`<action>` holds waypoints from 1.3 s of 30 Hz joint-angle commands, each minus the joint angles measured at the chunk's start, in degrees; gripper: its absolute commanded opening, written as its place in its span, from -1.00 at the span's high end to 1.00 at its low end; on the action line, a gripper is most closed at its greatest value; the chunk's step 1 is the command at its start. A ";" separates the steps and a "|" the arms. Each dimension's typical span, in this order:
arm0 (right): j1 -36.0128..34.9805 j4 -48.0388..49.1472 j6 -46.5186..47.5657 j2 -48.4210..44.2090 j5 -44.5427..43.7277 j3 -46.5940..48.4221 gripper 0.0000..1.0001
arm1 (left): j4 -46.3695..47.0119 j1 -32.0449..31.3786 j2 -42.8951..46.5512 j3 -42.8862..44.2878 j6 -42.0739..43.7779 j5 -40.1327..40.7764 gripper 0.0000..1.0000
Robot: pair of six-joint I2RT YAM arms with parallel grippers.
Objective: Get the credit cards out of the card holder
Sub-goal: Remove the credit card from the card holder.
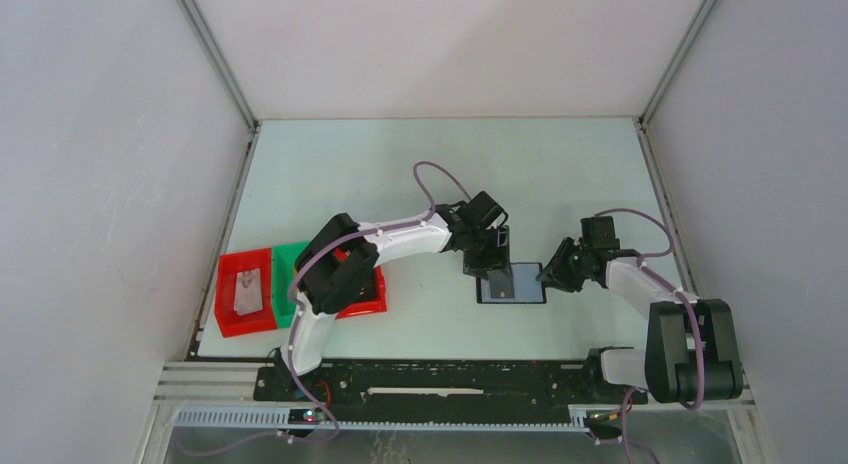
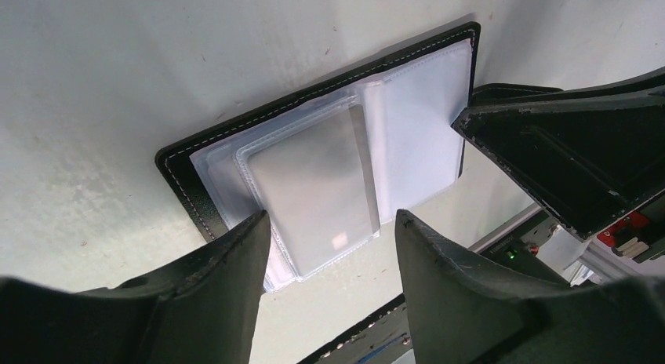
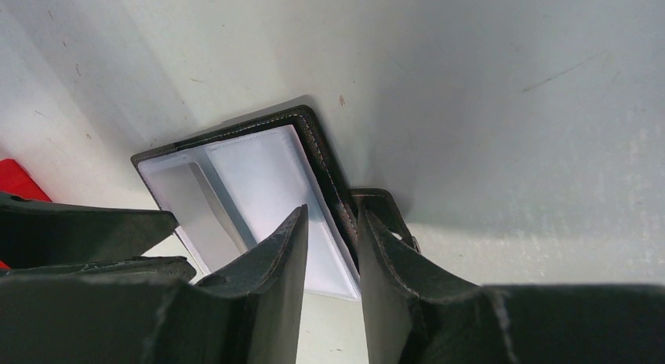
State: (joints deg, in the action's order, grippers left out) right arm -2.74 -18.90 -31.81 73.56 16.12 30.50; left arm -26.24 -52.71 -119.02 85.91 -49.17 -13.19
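Card holder (image 1: 512, 284) open flat, desk (image 1: 400, 164) centre. Right tool (image 3: 331, 216) nearly closed, pinching right cover edge: anchors holder. Left tool (image 2: 331, 220) spread wide, straddling grey card (image 2: 314, 183) in clear sleeve, ready for extraction.

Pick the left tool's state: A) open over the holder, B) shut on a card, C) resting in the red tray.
A: the left tool hangs with its fingers spread wide over the open holder, and a grey card shows between them.
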 commanded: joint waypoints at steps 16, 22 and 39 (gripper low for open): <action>-0.31 1.93 0.45 1.23 0.23 -0.62 0.23 | -5.07 -0.21 1.30 -2.13 -1.02 3.35 -0.30; -0.27 1.86 0.56 1.15 0.24 -0.62 0.24 | -4.75 -0.34 1.40 -2.50 -1.19 2.87 -0.32; -0.20 1.35 0.83 0.82 -0.03 -0.62 0.24 | 3.58 -0.29 -2.99 -1.47 -2.63 -3.29 -0.36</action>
State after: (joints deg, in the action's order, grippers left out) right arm -2.74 -18.06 -31.81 73.95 16.82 30.48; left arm -25.45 -52.71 -119.44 85.80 -51.07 -15.73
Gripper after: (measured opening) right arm 0.382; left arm 0.680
